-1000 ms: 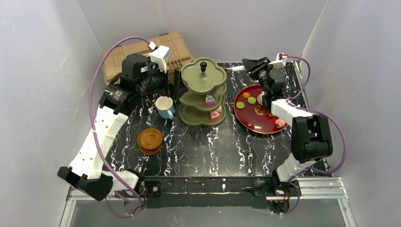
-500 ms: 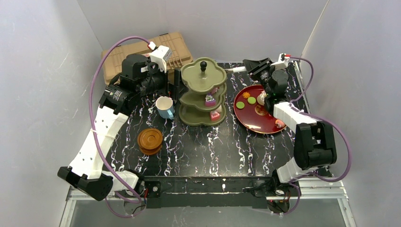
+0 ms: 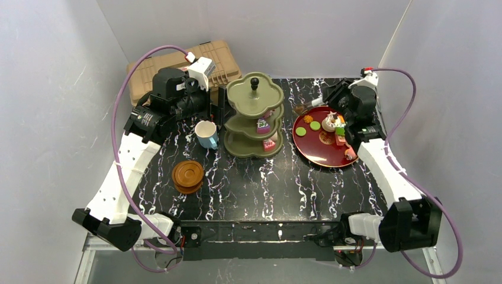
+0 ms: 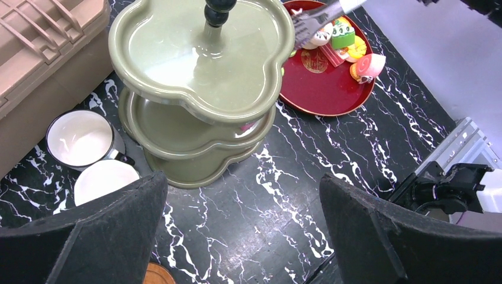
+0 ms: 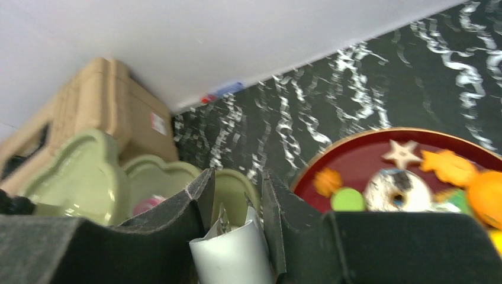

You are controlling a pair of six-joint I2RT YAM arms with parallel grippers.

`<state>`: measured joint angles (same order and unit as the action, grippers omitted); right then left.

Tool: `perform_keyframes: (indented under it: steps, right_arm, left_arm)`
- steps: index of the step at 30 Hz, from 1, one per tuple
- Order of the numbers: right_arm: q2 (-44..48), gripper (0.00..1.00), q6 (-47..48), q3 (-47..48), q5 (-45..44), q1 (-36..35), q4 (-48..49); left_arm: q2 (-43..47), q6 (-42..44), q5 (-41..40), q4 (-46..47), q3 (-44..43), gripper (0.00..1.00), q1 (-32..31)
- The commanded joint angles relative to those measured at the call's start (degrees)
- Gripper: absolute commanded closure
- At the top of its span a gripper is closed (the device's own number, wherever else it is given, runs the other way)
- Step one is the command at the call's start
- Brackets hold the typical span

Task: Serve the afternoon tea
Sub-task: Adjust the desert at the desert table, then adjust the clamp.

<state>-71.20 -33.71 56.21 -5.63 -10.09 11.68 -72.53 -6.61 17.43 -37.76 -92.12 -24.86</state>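
The olive-green three-tier stand (image 3: 254,115) with its black knob (image 3: 254,81) stands mid-table. Two toy cakes sit on its middle tier and another (image 3: 269,144) on the bottom tier. More cakes and donuts (image 3: 334,124) lie on a red tray (image 3: 322,155). My right gripper (image 3: 332,97) (image 5: 237,183) is shut on white tongs (image 3: 311,104) (image 5: 234,254) above the tray's far edge, tips toward the stand. My left gripper (image 3: 220,109) (image 4: 243,231) hangs open and empty left of the stand, above two mugs (image 3: 205,133) (image 4: 80,137). Brown saucers (image 3: 187,176) are stacked at front left.
A tan toolbox (image 3: 177,68) stands at the back left behind my left arm. White walls close in on the left, back and right. The black marbled tabletop (image 3: 278,189) stretches between the stand and the arm bases.
My right arm has swung outward to the right, carrying the tongs a little away from the stand. The left arm has not moved.
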Motion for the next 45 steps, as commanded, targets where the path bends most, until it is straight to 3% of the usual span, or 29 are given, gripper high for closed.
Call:
perform_keyframes:
  steps: [1,8,15,27,39,45]
  right_arm:
    - [5.0,0.99,9.4,5.2,-5.4,0.4,-19.6]
    - [5.3,0.99,14.3,9.5,-9.7,0.3,-37.7]
    - [3.5,0.99,15.6,8.9,-10.5,0.3,-40.5]
    - [1.3,0.99,16.3,5.4,-17.6,-5.0,-33.3]
    - [1.4,0.91,18.0,-3.6,-26.4,-11.1,-20.5]
    - [3.7,0.80,17.5,-7.3,-26.6,-12.2,-18.3]
  left_arm:
    - [1.8,0.7,1.7,0.0,-0.6,0.01,0.3]
    - [2.4,1.6,3.4,1.0,1.0,0.01,0.2]
    - [3.5,4.0,6.7,2.2,3.0,0.01,0.3]
    - [6.7,6.3,12.4,7.7,9.2,0.01,0.2]
    - [7.2,6.1,11.8,8.3,10.3,0.01,0.3]
    - [7.5,6.2,11.4,8.5,10.1,0.01,0.3]
